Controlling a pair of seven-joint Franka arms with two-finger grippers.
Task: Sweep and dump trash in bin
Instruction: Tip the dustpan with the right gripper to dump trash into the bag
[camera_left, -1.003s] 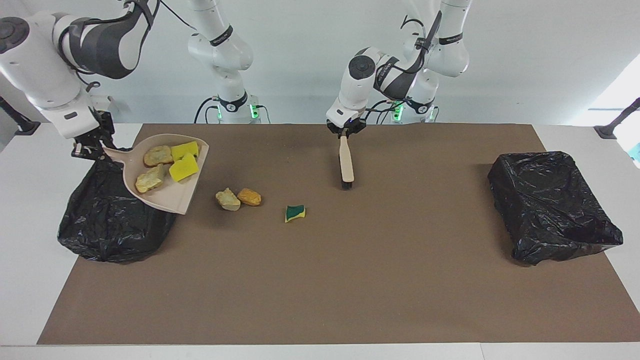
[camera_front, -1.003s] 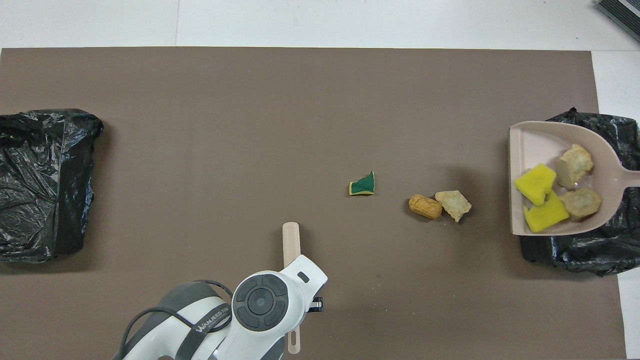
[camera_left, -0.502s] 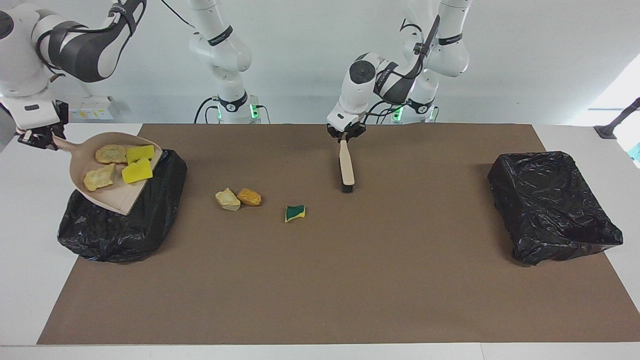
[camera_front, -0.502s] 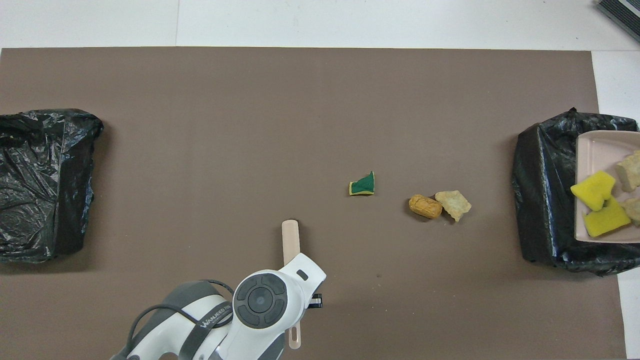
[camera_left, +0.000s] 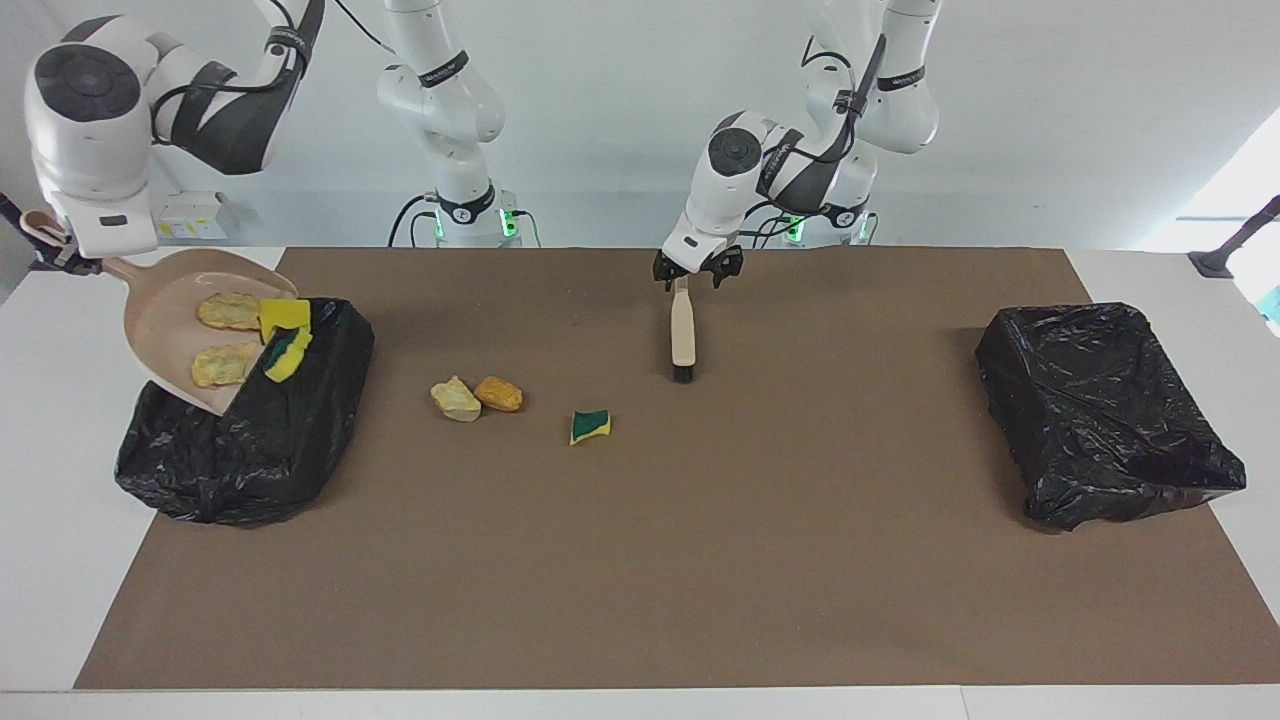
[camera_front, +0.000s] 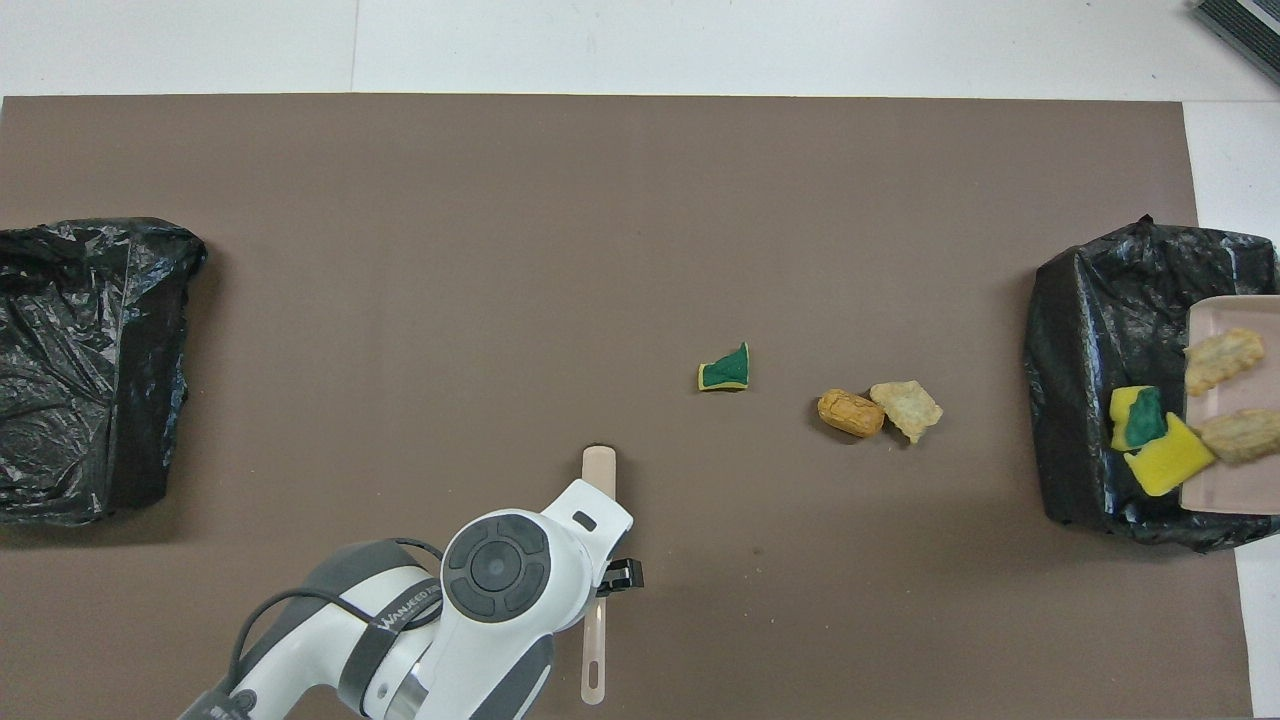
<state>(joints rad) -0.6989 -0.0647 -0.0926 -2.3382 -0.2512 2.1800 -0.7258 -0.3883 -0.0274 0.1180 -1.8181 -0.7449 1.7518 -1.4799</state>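
My right gripper (camera_left: 65, 258) is shut on the handle of the beige dustpan (camera_left: 160, 320), which is tilted over the black bin (camera_left: 250, 450) at the right arm's end. Two bread lumps (camera_left: 228, 311) lie in the pan, and two yellow sponges (camera_left: 285, 355) are sliding off its lip; in the overhead view the sponges (camera_front: 1136, 418) hang over the bin (camera_front: 1090, 400). Two bread lumps (camera_left: 457, 399) and a green-yellow sponge (camera_left: 590, 426) lie on the mat. My left gripper (camera_left: 695, 272) is open over the handle of the beige brush (camera_left: 684, 330), which rests on the mat.
A second black-lined bin (camera_left: 1100, 410) stands at the left arm's end of the table. The brown mat (camera_left: 700, 560) covers most of the tabletop. In the overhead view the left arm's wrist hides part of the brush (camera_front: 600, 470).
The right arm carried the dustpan out over the bin and tipped it, so the sponges slid to the lip. The left gripper opened and the brush turned slightly.
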